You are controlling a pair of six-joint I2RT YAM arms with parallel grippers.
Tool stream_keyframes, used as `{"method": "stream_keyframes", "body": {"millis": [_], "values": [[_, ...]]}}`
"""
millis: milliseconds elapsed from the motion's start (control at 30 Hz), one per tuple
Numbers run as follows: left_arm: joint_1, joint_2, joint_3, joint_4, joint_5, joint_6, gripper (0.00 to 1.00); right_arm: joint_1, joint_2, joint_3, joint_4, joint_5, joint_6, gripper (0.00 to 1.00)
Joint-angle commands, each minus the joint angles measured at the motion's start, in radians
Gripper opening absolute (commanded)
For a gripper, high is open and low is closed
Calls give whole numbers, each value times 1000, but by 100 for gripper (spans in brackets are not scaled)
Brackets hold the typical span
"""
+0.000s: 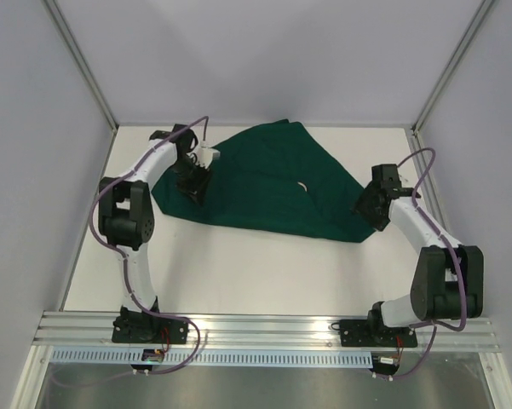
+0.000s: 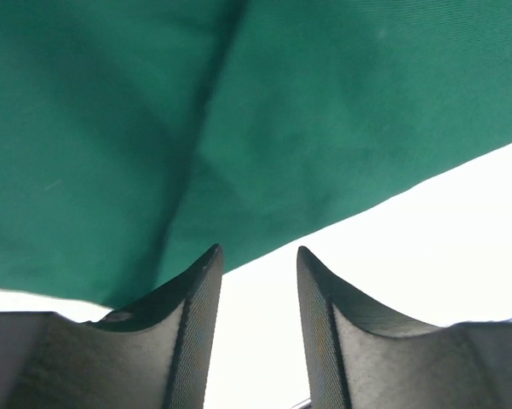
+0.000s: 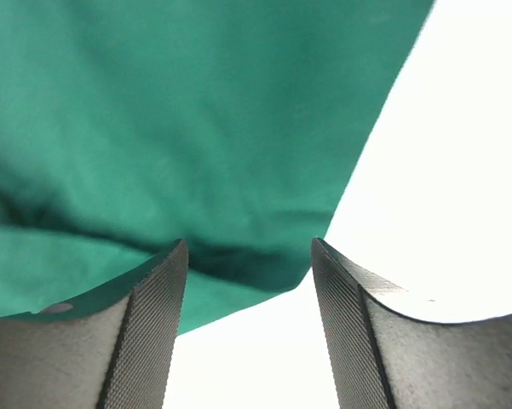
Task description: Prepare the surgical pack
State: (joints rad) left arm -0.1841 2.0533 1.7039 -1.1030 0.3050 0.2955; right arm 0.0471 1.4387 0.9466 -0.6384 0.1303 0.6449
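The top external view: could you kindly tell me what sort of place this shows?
Probably a robotics lab test cell, not a clinic: a white table walled by plain pale panels, a left arm and right arm mounted on an aluminium rail, and a dark green drape lying on the table.

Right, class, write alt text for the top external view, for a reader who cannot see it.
A dark green cloth drape lies rumpled and folded on a white table, seen from above. The left arm reaches from the near edge with the left claw at the drape's left edge; the right arm has the right claw at its right corner.
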Motion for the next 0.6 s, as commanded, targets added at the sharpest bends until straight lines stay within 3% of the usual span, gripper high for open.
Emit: {"method": "stream_keyframes", "body": {"millis": [0,233,367,567], "values": [[67,-105,10,34,31,-9,50,-90,-41,-26,25,17,45,63],[265,-124,-4,117,65,-153,58,-240,-41,-101,63,39,107,68],[313,-76,5,124,72,-193,63,-282,0,-114,112,14,88,67],[345,7,13,127,65,-219,67,-283,129,-106,210,-90,58,58]]}}
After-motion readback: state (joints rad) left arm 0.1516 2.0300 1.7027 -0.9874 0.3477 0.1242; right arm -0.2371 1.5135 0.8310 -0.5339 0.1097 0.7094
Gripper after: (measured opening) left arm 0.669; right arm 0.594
